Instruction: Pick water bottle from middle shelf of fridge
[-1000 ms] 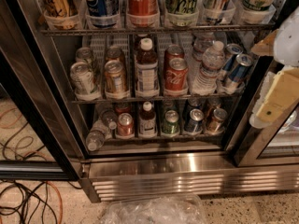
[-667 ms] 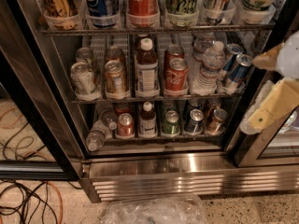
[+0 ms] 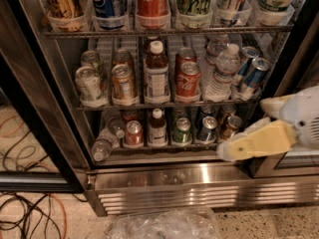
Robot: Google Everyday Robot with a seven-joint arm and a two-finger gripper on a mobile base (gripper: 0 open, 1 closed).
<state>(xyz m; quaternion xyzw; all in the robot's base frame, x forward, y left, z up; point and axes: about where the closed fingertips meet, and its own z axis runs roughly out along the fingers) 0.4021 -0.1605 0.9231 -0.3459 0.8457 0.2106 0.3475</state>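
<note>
The water bottle (image 3: 222,74) is clear and ribbed with a white cap. It stands on the middle shelf (image 3: 124,105) of the fridge (image 3: 199,182), right of centre, between a red can (image 3: 188,79) and tilted blue cans (image 3: 251,73). A second clear bottle stands behind it. My gripper (image 3: 244,128) is at the right, in front of the bottom shelf and the right door frame, below and to the right of the water bottle. Its two pale yellow fingers (image 3: 254,143) stand apart and hold nothing.
A brown-liquid bottle (image 3: 156,74) stands mid-shelf, with cans (image 3: 123,82) to its left. Large cans fill the top rack (image 3: 152,4). The bottom rack holds cans and a lying clear bottle (image 3: 102,148). A plastic bag (image 3: 164,225) and cables (image 3: 25,218) lie on the floor.
My gripper has moved down and to the left, from beside the middle shelf at the right edge to in front of the bottom shelf. The bottles and cans have not moved.
</note>
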